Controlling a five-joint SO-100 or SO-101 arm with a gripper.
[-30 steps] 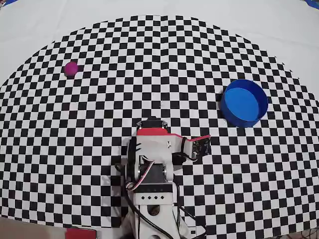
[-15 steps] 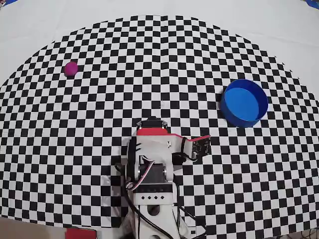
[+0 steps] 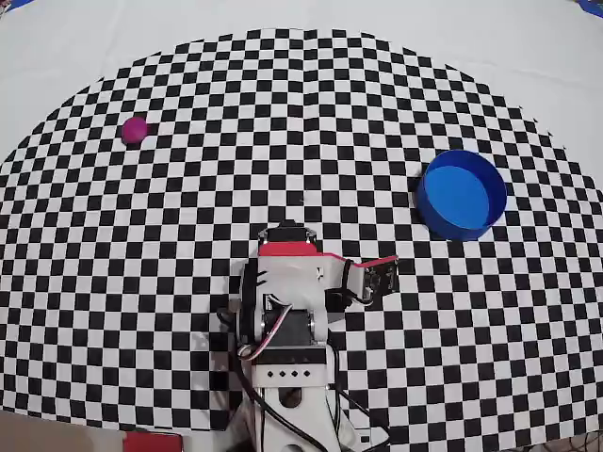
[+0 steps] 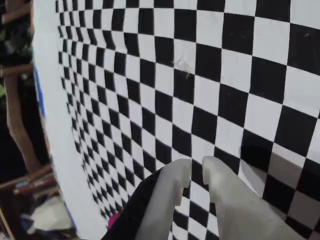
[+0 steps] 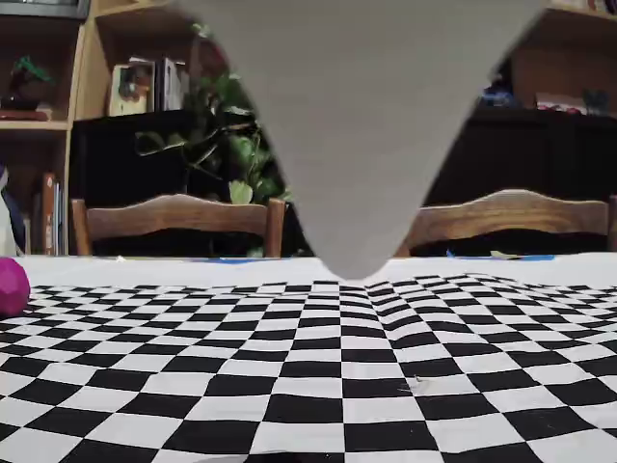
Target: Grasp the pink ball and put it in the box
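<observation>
While overhead shows box [image 3: 463,195], wrist shows jaws nearly closed, empty.

The worktop [image 3: 528,47] is pale and plain along its far edge and corners, and a black-and-white checkered mat [image 3: 311,122] with a curved far edge covers most of it. In the overhead view the pink ball [image 3: 135,130] rests on the mat at the upper left, near the mat's curved border. The box [image 3: 462,195], a round blue tub, stands upright on the mat at the right, well apart from the ball. The robot arm's base [image 3: 287,377] sits on the mat at the near middle edge, between the two.
</observation>
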